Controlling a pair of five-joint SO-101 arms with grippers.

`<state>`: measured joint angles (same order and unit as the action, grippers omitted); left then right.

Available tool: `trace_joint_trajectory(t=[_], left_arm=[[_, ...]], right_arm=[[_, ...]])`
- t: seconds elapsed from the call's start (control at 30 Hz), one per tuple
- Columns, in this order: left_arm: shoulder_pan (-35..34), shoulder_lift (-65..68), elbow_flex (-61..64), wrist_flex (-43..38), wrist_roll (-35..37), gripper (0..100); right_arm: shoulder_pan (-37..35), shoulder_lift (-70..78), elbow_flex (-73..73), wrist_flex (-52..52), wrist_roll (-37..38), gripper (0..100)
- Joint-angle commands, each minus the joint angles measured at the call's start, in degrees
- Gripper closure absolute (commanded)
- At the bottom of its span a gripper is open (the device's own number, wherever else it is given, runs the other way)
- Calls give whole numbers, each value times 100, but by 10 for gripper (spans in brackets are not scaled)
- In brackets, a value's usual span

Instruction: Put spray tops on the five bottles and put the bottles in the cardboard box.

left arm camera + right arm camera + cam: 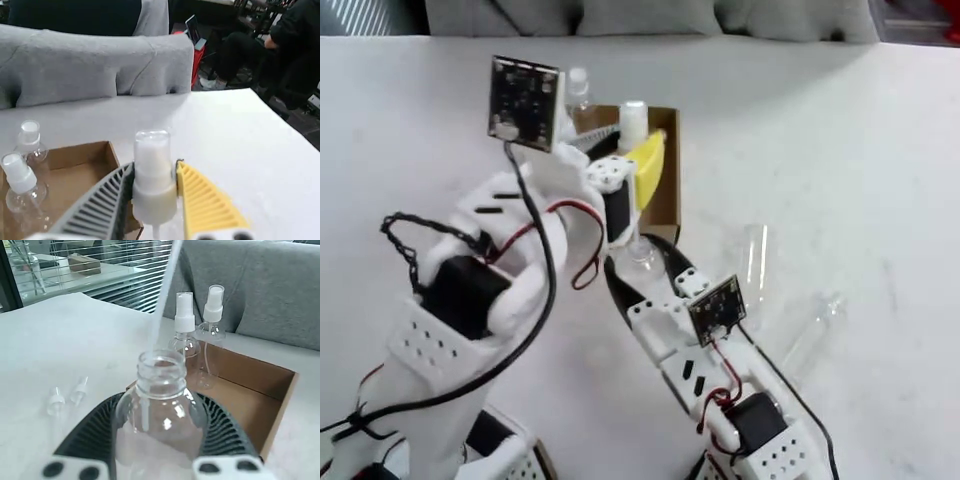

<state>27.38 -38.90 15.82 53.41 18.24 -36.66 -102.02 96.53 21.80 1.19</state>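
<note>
The dip tube [162, 300] of the spray top [154, 175] pinched in the left gripper [154, 170] runs off the frame above the right gripper [160, 402], whose open bottle [159, 405] is cut off below the shoulders. From overhead, that bottle shows between the right gripper's fingers, close to the left gripper, which covers part of the cardboard box [665, 190]; the cap and upper body of another bottle [578, 88] show beside its camera board.
</note>
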Motion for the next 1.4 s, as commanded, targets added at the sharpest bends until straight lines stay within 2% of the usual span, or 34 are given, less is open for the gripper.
trace_joint_trajectory(t=[0.0, 0.3, 0.67, 0.93, 1.13, 1.23, 1.37], left_arm=[[-13, -180, 352, -35, 79, 980], [-13, -303, 1143, -193, 79, 980], [356, -3002, 4070, -2022, 44, 980], [356, -3802, 4879, -2092, 44, 980], [382, -3873, 5196, -2101, 35, 980], [620, -3873, 5213, -2066, 26, 980], [840, -3873, 5442, -2312, -580, 980]], right_arm=[[-40, -57, 35, 22, 62, 978], [-40, -57, 35, 22, 44, 979], [-40, -57, 35, 22, 35, 981], [-40, -57, 35, 22, 35, 981], [-31, -57, 35, 119, 35, 981], [-31, -57, 35, 136, 35, 981], [57, -57, 35, 145, 44, 982]])
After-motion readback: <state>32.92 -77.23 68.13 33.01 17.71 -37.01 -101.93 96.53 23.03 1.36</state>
